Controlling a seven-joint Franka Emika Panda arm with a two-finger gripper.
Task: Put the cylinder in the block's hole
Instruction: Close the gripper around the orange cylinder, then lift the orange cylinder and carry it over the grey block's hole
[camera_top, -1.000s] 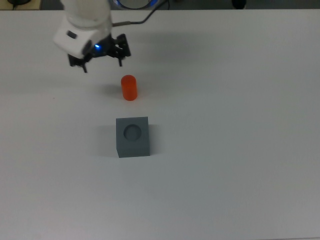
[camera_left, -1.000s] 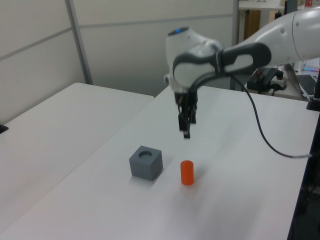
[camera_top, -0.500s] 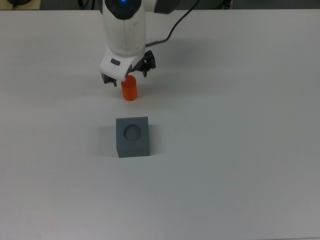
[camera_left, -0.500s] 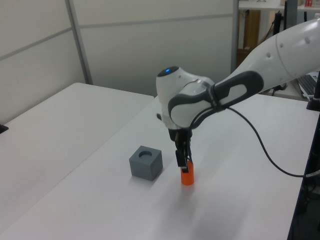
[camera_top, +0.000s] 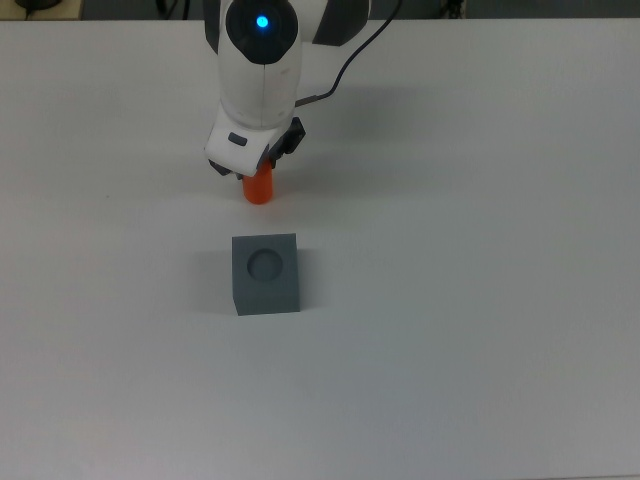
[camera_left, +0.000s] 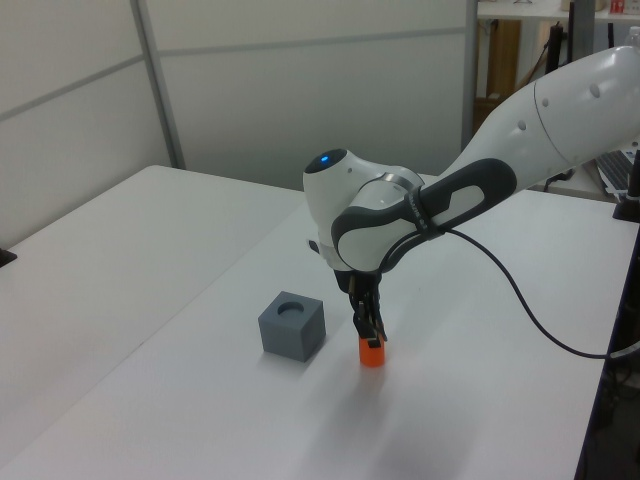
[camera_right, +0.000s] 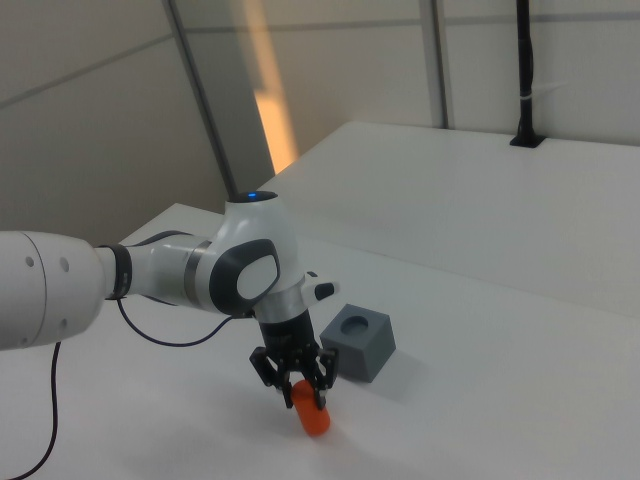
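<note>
One arm worked the scene, its pincer (camera_right: 297, 383) lowered over the cylinder (camera_right: 314, 418) so that the fingers straddled its upper part, a placement suited to a top-down grasp. The fingers stood on either side of the cylinder; they had clamped it. The cylinder stood upright on the table (camera_top: 480, 300), long axis vertical, apart from the block (camera_top: 266, 273) and above it in the top view. The block rested flat with its hole (camera_top: 265, 263) facing upward, empty, so an upright carry would probably match the hole's axis.
</note>
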